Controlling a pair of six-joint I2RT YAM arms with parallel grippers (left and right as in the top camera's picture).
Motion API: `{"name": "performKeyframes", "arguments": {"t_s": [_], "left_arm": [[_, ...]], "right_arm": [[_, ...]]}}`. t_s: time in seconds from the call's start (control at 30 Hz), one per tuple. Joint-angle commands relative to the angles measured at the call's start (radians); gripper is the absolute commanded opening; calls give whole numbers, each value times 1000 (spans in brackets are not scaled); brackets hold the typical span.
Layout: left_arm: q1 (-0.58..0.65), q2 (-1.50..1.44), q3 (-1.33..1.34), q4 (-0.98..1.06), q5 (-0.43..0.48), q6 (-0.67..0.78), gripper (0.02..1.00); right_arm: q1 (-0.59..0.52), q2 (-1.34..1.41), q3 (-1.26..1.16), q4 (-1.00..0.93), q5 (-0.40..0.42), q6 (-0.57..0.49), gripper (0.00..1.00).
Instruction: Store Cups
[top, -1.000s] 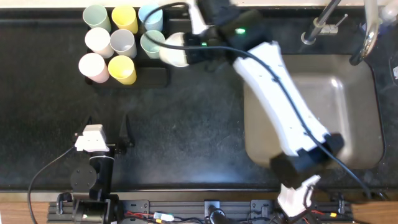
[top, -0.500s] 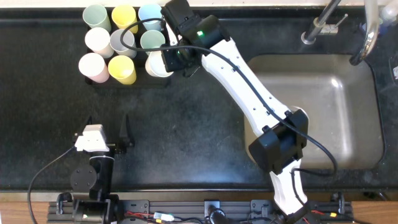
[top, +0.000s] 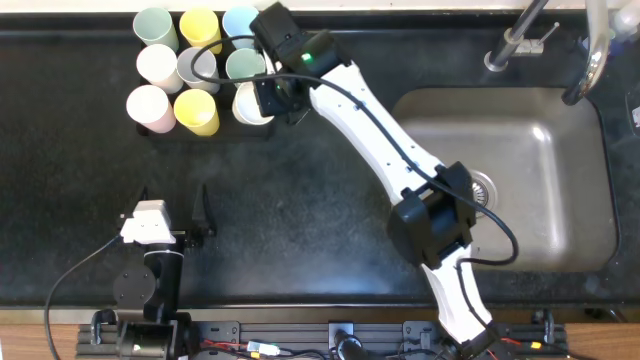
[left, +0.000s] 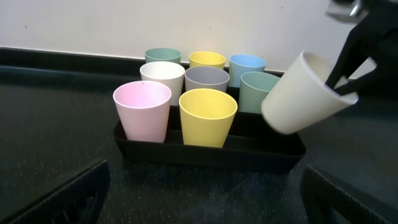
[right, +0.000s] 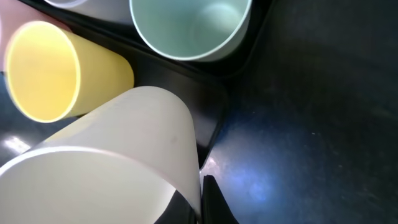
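Note:
A black tray (top: 262, 125) (left: 205, 155) at the back left holds several upright cups, among them a pink cup (top: 148, 106) (left: 143, 111), a yellow cup (top: 196, 111) (left: 208, 116) (right: 53, 71) and a mint cup (top: 245, 65) (left: 258, 90) (right: 189, 25). My right gripper (top: 280, 95) (left: 354, 59) (right: 196, 205) is shut on the rim of a cream cup (top: 250, 103) (left: 301, 93) (right: 124, 155), held tilted just over the tray's front right corner. My left gripper (top: 175, 207) (left: 205, 208) stands open near the front left, facing the tray with nothing between its fingers.
A steel sink (top: 530, 170) with a faucet (top: 520, 40) takes up the right side. The right arm (top: 380, 130) stretches diagonally across the dark counter (top: 300, 230). A wall rises behind the tray (left: 186, 25).
The right arm has swung left and come down, bringing the cream cup from high over the tray's right side to its front right corner. The left arm has not moved.

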Motion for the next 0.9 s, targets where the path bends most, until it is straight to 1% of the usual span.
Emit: {"name": "performKeyframes", "arguments": {"t_s": [0.03, 0.3, 0.67, 0.9], "left_arm": [[-6, -9, -1, -2, -5, 21, 1000], [-6, -9, -1, -2, -5, 21, 1000], [-6, -9, -1, -2, -5, 21, 1000], [-6, -9, -1, -2, -5, 21, 1000]], "right_arm": [[19, 27, 38, 10, 11, 15, 45], [20, 63, 38, 37, 18, 23, 45], [24, 71, 36, 38, 89, 46, 42], [24, 84, 35, 39, 89, 45, 42]]}}
